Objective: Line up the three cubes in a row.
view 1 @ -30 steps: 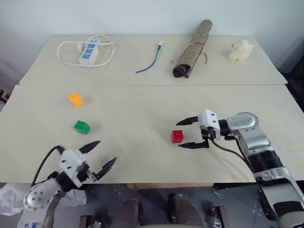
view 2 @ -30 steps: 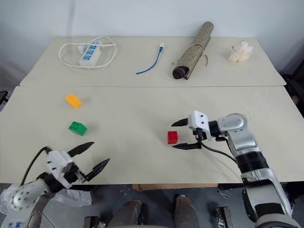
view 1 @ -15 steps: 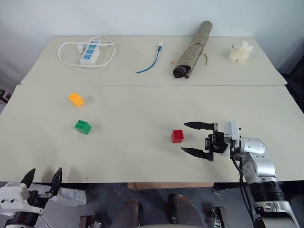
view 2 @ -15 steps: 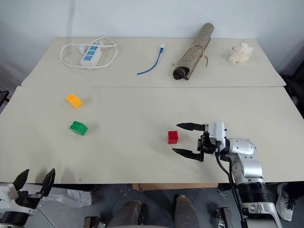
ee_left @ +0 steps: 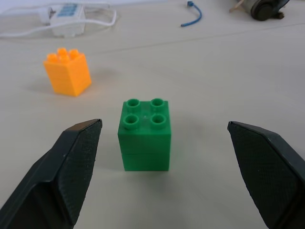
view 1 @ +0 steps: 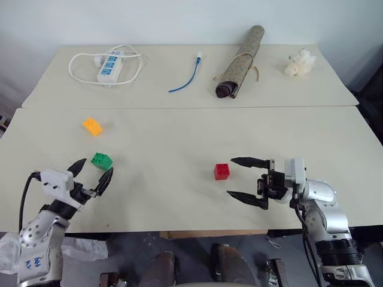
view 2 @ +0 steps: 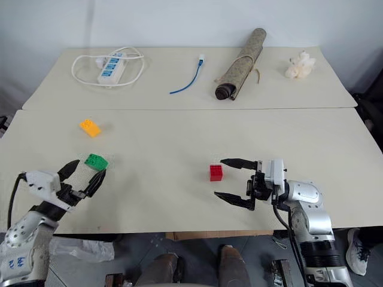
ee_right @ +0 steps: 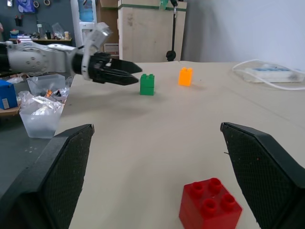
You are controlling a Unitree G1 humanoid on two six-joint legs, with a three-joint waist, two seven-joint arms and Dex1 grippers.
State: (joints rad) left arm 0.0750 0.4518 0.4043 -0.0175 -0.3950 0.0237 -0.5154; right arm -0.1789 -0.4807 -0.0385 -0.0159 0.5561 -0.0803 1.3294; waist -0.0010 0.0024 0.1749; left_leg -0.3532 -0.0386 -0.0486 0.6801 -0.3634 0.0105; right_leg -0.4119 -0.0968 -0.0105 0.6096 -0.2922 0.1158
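Fingers of both grippers stand wide apart and hold nothing. The left gripper (view 1: pixel 91 173) sits at the near left of the front table (view 1: pixel 179 134), its tips just short of the green cube (view 1: pixel 102 160), which stands upright, studs up, facing the gap between them. The orange cube (view 1: pixel 93 126) lies a little farther back and slightly left of the green one, apart from it and turned at an angle. The red cube (view 1: pixel 222 171) rests well to the right, near the table's middle, just beside the right gripper (view 1: pixel 240 179), which points left toward it; its far finger reaches nearly level with the cube, without touching. The three cubes form no row.

On the rear table (view 1: pixel 335 89) lie a white power strip (view 1: pixel 109 64) with its looped cord, a blue cable (view 1: pixel 187 76), a rolled mat (view 1: pixel 239 54) and a white lumpy object (view 1: pixel 298 63) at far right.
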